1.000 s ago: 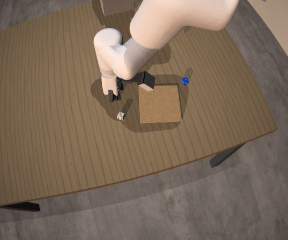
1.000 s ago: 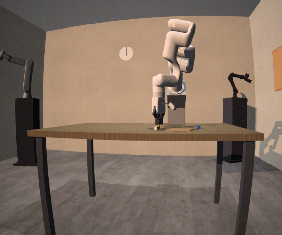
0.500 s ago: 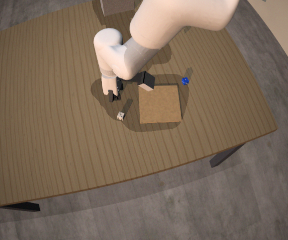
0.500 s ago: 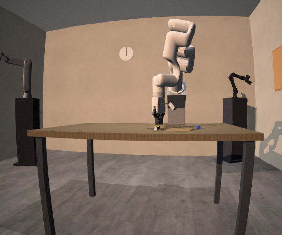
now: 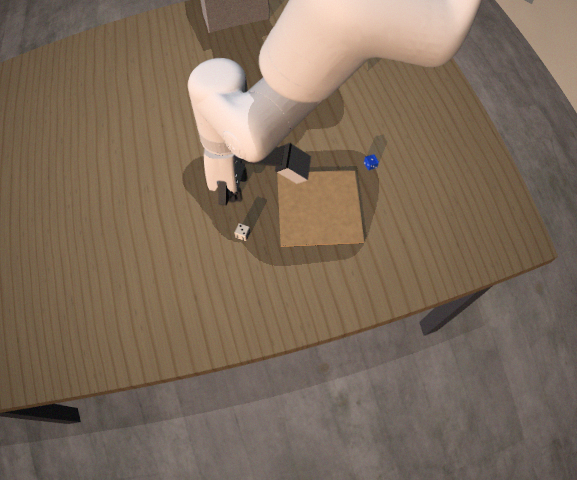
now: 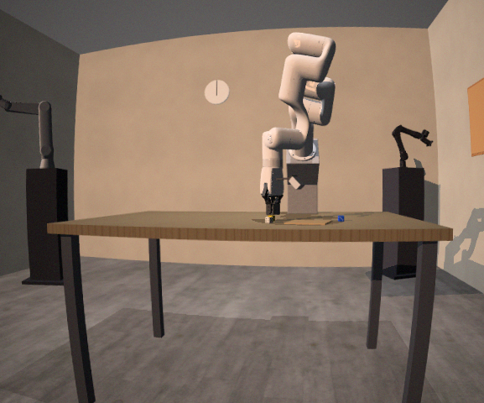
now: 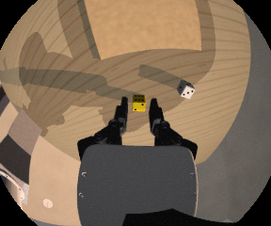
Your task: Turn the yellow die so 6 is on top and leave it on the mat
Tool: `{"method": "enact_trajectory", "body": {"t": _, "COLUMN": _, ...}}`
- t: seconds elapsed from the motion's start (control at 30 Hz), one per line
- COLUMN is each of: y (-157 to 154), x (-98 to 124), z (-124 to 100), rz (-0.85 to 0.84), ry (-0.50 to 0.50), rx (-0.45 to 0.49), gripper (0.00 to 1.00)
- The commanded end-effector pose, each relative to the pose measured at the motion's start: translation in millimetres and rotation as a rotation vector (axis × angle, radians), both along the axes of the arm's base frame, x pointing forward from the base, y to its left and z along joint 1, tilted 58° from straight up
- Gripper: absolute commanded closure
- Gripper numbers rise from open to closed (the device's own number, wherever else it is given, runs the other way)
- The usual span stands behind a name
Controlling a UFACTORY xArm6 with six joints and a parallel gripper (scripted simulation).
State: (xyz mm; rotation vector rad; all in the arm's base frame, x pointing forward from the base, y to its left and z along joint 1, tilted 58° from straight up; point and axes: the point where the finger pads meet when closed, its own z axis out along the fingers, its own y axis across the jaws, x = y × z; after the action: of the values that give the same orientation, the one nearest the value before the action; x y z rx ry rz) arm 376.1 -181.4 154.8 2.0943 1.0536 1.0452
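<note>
The yellow die (image 7: 138, 104) lies on the bare wood left of the tan mat (image 5: 321, 209), off the mat. In the wrist view it sits between my two dark fingertips with a small gap on each side. My gripper (image 7: 138, 104) is partly open and low over the table, straddling the die. In the top view the gripper (image 5: 229, 195) hides the die. I cannot read the die's top face. The mat also shows in the wrist view (image 7: 142, 15), flat on the table.
A white die (image 5: 241, 231) lies on the wood just in front of the gripper, also seen in the wrist view (image 7: 186, 90). A blue die (image 5: 371, 162) lies past the mat's far right corner. The arm's grey base block (image 6: 302, 186) stands behind.
</note>
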Motion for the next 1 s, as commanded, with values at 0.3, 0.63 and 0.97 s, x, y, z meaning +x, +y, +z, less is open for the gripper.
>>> {"method": "enact_trajectory", "body": {"t": 0.3, "y": -2, "x": 11, "z": -7, "rz": -0.001, "ry": 0.0, "rx": -0.001, "gripper": 0.64}}
{"method": "enact_trajectory", "body": {"t": 0.63, "y": -3, "x": 16, "z": -10, "rz": -0.001, "ry": 0.0, "rx": -0.001, "gripper": 0.64}}
{"method": "enact_trajectory", "body": {"t": 0.97, "y": -3, "x": 17, "z": -10, "rz": -0.001, "ry": 0.0, "rx": -0.001, "gripper": 0.64}}
